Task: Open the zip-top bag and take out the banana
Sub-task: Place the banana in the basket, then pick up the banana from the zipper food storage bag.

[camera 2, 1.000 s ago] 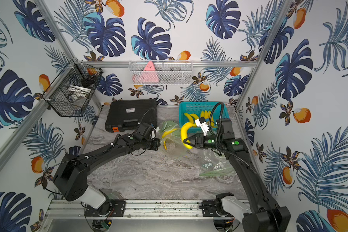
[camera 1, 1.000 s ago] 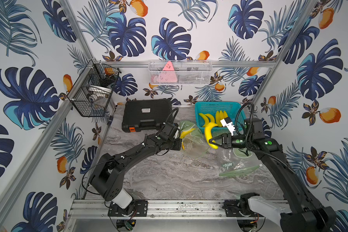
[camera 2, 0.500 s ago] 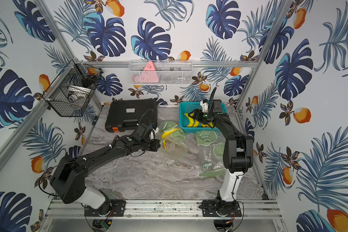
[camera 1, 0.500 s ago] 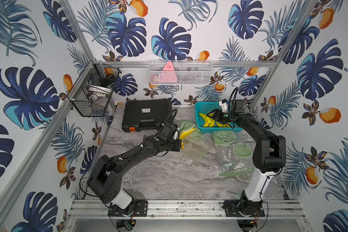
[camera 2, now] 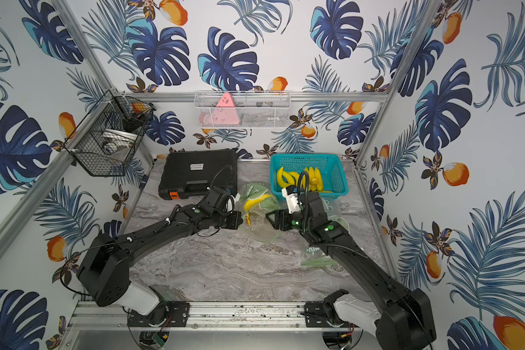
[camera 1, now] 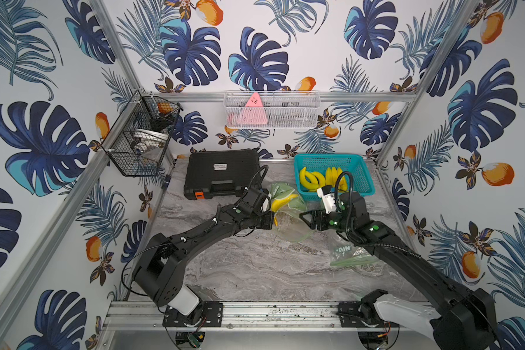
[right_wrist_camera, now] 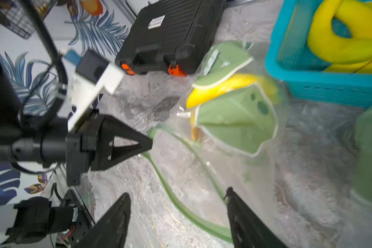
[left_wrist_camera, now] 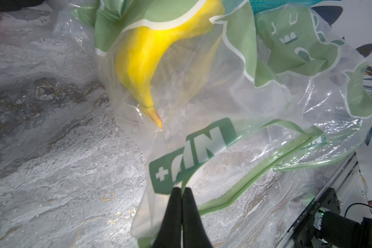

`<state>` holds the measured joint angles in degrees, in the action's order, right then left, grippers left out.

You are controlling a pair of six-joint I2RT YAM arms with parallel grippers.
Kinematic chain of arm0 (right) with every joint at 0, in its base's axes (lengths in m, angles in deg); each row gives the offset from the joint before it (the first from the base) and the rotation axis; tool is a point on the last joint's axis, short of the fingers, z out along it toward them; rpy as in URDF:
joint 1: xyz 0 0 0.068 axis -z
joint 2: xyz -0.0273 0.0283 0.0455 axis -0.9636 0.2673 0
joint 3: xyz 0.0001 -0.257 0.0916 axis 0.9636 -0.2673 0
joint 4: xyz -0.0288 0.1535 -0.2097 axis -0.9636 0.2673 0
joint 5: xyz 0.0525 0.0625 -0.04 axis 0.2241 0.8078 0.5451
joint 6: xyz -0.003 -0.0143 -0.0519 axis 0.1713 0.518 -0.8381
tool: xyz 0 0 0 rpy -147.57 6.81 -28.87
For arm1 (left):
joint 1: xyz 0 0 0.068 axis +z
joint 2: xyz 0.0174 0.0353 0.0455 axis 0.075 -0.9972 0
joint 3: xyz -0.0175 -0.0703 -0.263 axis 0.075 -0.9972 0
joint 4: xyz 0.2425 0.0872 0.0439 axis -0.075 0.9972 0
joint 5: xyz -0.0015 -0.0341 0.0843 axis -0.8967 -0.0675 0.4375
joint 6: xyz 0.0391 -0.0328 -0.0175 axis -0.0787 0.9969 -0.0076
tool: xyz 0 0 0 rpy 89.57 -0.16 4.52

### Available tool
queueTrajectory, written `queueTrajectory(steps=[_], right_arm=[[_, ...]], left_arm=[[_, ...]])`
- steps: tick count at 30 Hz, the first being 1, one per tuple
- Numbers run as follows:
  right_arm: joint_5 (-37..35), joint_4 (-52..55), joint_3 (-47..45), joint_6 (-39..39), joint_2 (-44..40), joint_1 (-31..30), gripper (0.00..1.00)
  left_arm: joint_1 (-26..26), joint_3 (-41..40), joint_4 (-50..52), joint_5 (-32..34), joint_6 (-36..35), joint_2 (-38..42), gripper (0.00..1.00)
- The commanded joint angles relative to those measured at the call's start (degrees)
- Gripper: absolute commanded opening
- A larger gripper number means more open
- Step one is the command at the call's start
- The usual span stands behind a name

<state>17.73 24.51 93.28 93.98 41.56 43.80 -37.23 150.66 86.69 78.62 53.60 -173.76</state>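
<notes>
1. The left gripper point(left_wrist_camera: 182, 190) is clenched on the zip-top bag point(left_wrist_camera: 266, 107). Its two black fingers press together on the bag's edge beside the green zip strip point(left_wrist_camera: 251, 183).
2. In both top views the bag lies at the middle of the frame on the marble table point(camera 1: 255, 266), with its mouth gaping between the two grippers.
3. The banana point(camera 1: 281, 201) sits inside the bag, at the bag's upper end in the frame and just left of the teal basket point(camera 1: 361, 169).
4. The right gripper point(right_wrist_camera: 177, 193) is released — fingers spread wide, clamping nothing. The zip strip runs between them, and whether one finger touches it I cannot tell.
5. Right of centre, the basket holds more bananas point(camera 1: 311, 178). A black case point(camera 1: 222, 172) lies to the basket's left, and a second bag point(camera 1: 349, 254) lies lower right, partly under the right arm.
</notes>
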Motion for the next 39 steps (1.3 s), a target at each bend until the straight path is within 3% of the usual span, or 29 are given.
queueTrajectory(steps=[1, 7, 13, 24, 32, 39], right_arm=[[-9.8, -6.4, -4.3, 5.9, -2.0, -7.3, 0.64], [-14.4, -9.0, -2.1, 7.6, 8.5, -15.2, 0.63], [-20.0, -14.3, 1.1, 11.2, 18.7, -15.2, 0.66], [-22.5, -20.3, 7.1, 12.6, 34.8, -13.7, 0.69], [-24.0, -29.9, 10.8, 9.1, 43.6, -13.6, 0.75], [-22.6, -33.7, 15.9, 6.8, 51.1, -13.7, 0.74]], left_arm=[[0.1, 0.4, -1.4, -0.6, 1.3, 0.1, 0.00], [0.0, 0.6, -1.5, -1.4, 2.1, -0.1, 0.00], [0.0, -1.1, -1.2, -1.4, 2.1, 1.8, 0.00], [-0.9, -3.7, -4.0, -3.2, 5.1, 3.7, 0.00], [-3.1, -5.1, -6.8, -3.9, 8.3, 3.7, 0.00], [-3.7, -5.7, -9.3, -5.1, 10.3, 3.1, 0.00]])
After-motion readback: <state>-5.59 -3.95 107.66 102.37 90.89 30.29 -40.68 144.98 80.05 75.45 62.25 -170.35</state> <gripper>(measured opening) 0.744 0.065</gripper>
